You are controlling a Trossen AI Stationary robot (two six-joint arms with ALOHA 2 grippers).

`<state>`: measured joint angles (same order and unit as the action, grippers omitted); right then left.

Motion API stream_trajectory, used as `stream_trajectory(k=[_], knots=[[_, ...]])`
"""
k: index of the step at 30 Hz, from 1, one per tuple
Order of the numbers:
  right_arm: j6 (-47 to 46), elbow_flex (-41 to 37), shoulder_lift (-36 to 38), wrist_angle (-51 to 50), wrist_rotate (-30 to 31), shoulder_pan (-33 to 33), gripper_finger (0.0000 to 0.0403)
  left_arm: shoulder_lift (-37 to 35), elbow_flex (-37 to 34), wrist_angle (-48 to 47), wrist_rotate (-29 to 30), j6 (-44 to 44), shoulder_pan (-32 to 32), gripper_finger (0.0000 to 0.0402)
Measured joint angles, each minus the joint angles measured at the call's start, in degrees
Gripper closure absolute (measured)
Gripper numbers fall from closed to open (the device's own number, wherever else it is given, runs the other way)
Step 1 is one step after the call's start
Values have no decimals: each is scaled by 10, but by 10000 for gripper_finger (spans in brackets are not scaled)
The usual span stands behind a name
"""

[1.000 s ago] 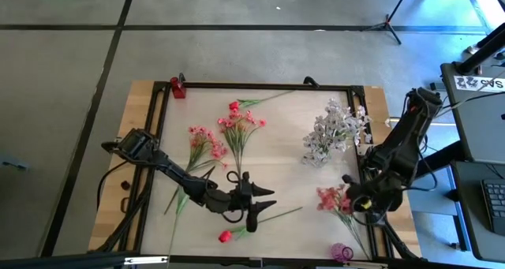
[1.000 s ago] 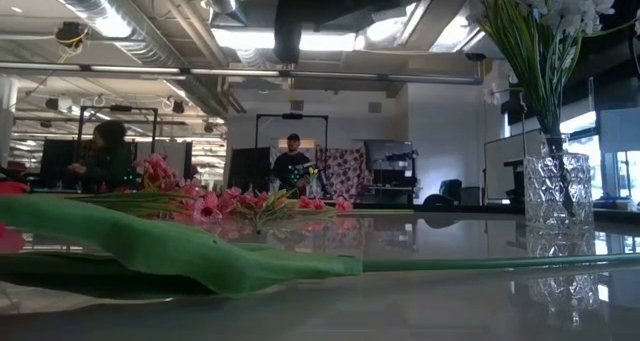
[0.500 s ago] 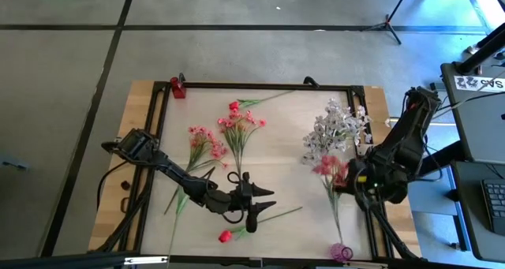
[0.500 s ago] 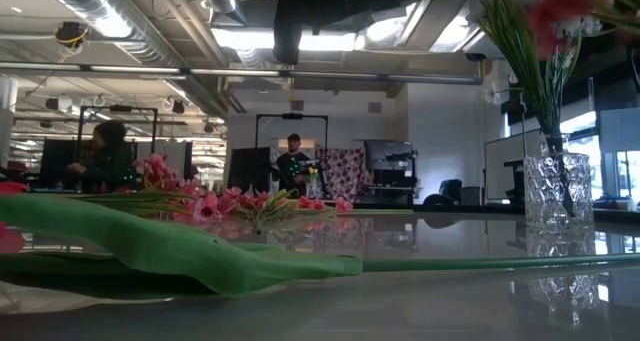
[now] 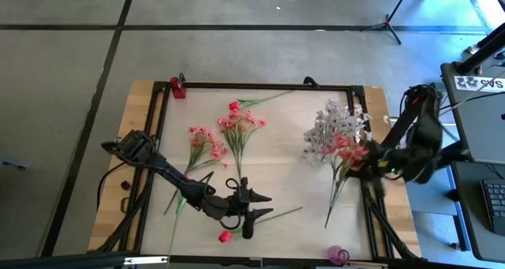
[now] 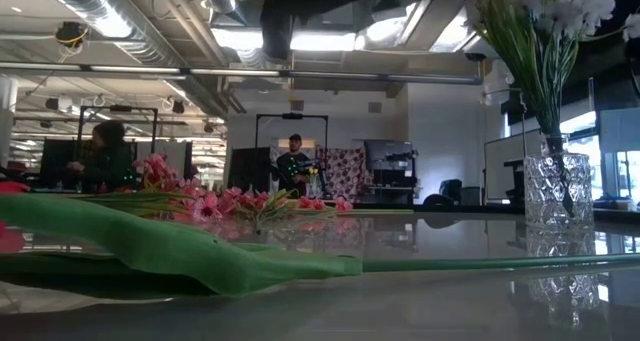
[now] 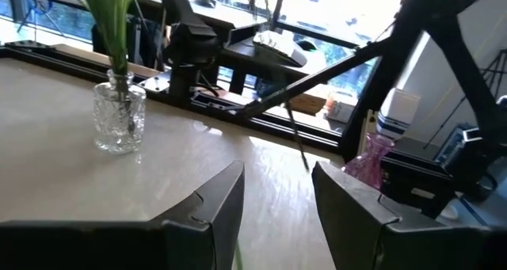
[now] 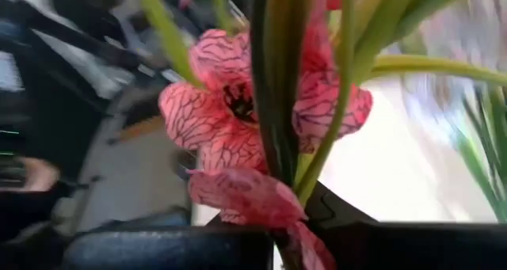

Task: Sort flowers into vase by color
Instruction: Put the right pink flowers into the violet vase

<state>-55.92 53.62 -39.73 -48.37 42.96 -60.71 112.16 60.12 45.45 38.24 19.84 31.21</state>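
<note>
My right gripper [image 5: 364,160] is shut on a pink spray [image 5: 346,149], held up beside the clear vase of white blossoms [image 5: 335,129] at the table's right side. The spray's green stem [image 5: 334,198] slants toward the near edge. In the right wrist view the pink blossoms [image 8: 238,112] fill the picture. My left gripper [image 5: 251,211] is open over the near middle of the table, above the stem [image 5: 276,214] of a red bud [image 5: 225,237] that lies flat. The left wrist view shows its open fingers [image 7: 277,214], the clear vase [image 7: 119,119] and a small pink vase [image 7: 368,161]. My right gripper pinches the pink spray's stems [image 8: 277,155] between its two fingers, just below the blossoms. The fingers lie across the stems. The spray is lifted clear of the table, its long stem trailing away toward the near edge.
Two pink sprays [image 5: 203,143] [image 5: 241,129] and another red bud [image 5: 234,106] lie on the table's left and far middle. The pink vase [image 5: 341,255] stands at the near right corner. A red block [image 5: 177,87] sits on the frame's far left corner. People are in the room behind.
My right gripper has risen from the near right of the table and moved toward the far edge, up to the clear vase, carrying the pink spray. The spray, then low by the table, is now lifted clear and has swung about. My left gripper has shifted slightly toward the near edge.
</note>
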Motion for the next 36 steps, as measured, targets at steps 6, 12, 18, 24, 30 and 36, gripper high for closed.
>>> stream_trajectory(k=[6,12,18,24,30,36], knots=[[239,46,18,151,-111,0,400,0,0,0,0,4,1,253],[369,46,-2,225,-252,-1,400,0,0,2,0,6,1,253],[400,44,-46,218,-274,-1,400,0,0,3,7,7,-1,253],[402,44,-82,218,-306,-1,399,0,0,3,13,9,-2,253],[475,44,-115,216,-344,-1,399,0,0,3,15,7,-2,253],[533,44,-155,214,-395,-1,399,0,0,3,15,7,-2,253]])
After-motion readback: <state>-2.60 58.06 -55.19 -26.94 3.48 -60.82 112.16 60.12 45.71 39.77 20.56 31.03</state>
